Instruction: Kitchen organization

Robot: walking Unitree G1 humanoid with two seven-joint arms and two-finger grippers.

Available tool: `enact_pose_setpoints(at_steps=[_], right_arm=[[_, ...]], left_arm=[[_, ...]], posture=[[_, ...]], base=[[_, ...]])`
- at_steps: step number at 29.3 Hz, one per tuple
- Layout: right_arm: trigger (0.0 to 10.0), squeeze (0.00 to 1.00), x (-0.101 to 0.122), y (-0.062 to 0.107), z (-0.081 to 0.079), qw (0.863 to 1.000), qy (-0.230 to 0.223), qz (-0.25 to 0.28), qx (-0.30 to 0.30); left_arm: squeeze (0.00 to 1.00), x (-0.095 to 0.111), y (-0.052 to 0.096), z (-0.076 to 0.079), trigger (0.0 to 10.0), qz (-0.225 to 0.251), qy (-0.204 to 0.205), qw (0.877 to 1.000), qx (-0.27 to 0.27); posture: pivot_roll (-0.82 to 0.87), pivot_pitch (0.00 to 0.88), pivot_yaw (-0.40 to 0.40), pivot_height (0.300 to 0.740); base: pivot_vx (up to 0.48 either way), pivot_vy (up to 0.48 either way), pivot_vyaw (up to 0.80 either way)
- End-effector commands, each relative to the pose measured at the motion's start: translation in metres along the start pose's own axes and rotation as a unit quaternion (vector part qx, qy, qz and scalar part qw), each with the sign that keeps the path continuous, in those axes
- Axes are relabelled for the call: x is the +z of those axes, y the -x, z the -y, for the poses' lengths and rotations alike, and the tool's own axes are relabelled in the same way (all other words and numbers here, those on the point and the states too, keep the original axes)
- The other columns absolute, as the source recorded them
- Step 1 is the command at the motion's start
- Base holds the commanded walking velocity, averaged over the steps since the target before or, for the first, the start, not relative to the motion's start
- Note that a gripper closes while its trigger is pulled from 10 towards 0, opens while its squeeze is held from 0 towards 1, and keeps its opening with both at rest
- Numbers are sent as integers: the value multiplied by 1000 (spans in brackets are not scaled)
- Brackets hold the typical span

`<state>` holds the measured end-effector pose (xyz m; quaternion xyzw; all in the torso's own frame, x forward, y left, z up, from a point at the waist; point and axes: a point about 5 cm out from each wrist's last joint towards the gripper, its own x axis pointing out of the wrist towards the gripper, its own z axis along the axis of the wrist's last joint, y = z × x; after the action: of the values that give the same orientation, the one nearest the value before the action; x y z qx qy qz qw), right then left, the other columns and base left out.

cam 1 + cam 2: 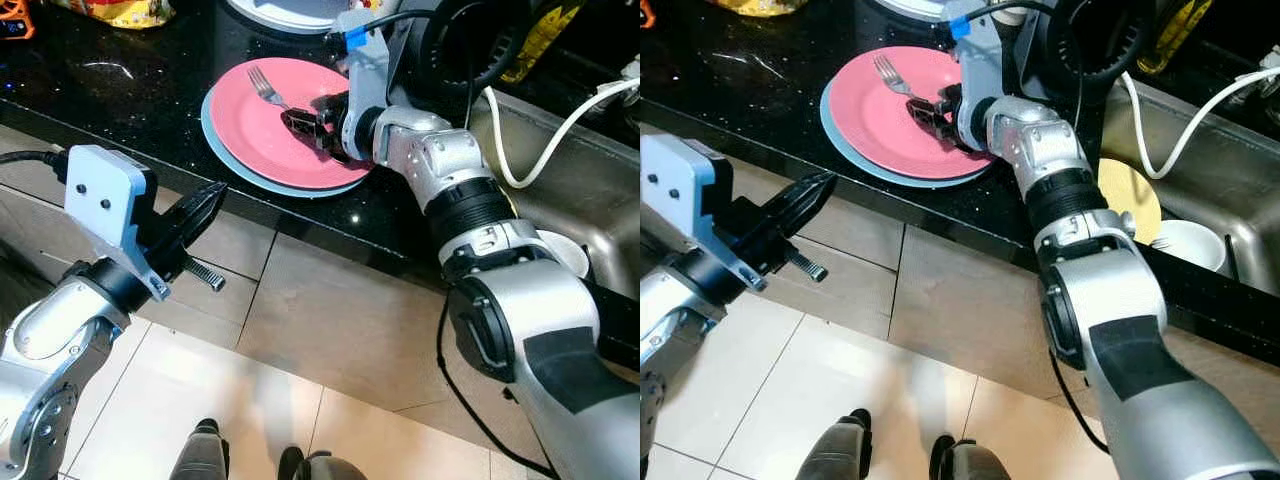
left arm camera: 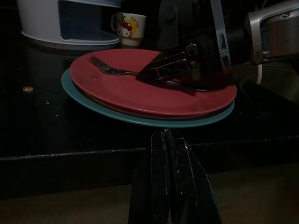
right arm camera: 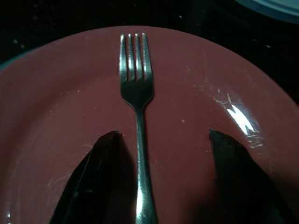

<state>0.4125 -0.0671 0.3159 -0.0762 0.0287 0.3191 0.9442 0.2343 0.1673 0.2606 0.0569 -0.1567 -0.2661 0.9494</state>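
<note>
On the black counter [image 1: 120, 80], right tool [image 3: 163, 140] straddles the fork [image 3: 136, 93] open; left tool [image 2: 170, 154] closed.

A cartoon mug [image 2: 129, 27] stands beside a white container [image 2: 65, 23]; a white cable [image 1: 545, 140] crosses the sink [image 1: 590, 190].

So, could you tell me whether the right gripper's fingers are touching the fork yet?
Apart. In the right wrist view the fork lies on the pink plate between the right gripper's open fingers, with bare plate showing on each side of the handle.
</note>
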Motion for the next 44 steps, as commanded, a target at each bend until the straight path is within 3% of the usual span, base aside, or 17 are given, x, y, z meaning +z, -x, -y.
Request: enact_pose_setpoints(at_steps=[1,2,3,12,24,29,30,32,41,44], right_arm=[[10000,506,-23,2,6,998,-7,-58,-6],[10000,75,-24,2,3,998,-8,-69,11],[10000,0,-24,2,0,997,-12,-73,30],[10000,0,-20,2,-17,988,-51,-76,121],[10000,0,-31,5,-31,976,-43,-110,185],[10000,0,-35,3,-28,982,-28,-117,147],[10000,0,-37,2,-23,987,-4,-124,107],[10000,0,-39,1,-20,988,5,-128,83],[10000,0,-35,-5,-28,990,-35,-115,70],[10000,0,-26,-10,-40,990,-62,-90,87]], left_arm=[[0,-4,-1,5,10000,-4,9,1000,-12],[0,-4,-2,6,10000,-4,9,1000,-13],[0,-4,-2,6,10000,-4,9,1000,-14],[0,-4,-2,6,10000,-4,8,1000,-14],[0,-4,-1,6,10000,-5,8,1000,-17],[0,-4,-1,6,10000,-6,8,1000,-17],[0,-4,-2,6,10000,-6,8,1000,-17],[0,-4,-2,6,10000,-6,8,1000,-16],[0,-4,-3,6,10000,-4,9,1000,-16],[0,-5,-4,7,10000,-3,10,1000,-16]], posture=[[181,199,-215,740],[181,198,-215,740],[181,198,-215,740],[185,193,-215,740],[183,195,-212,740],[182,199,-210,740],[180,201,-209,740],[179,201,-210,740],[173,199,-214,740],[171,197,-218,740]], base=[[0,0,0],[0,0,0],[0,0,0],[0,0,0],[0,0,0],[0,0,0],[0,0,0],[0,0,0],[0,0,0],[0,0,0]])
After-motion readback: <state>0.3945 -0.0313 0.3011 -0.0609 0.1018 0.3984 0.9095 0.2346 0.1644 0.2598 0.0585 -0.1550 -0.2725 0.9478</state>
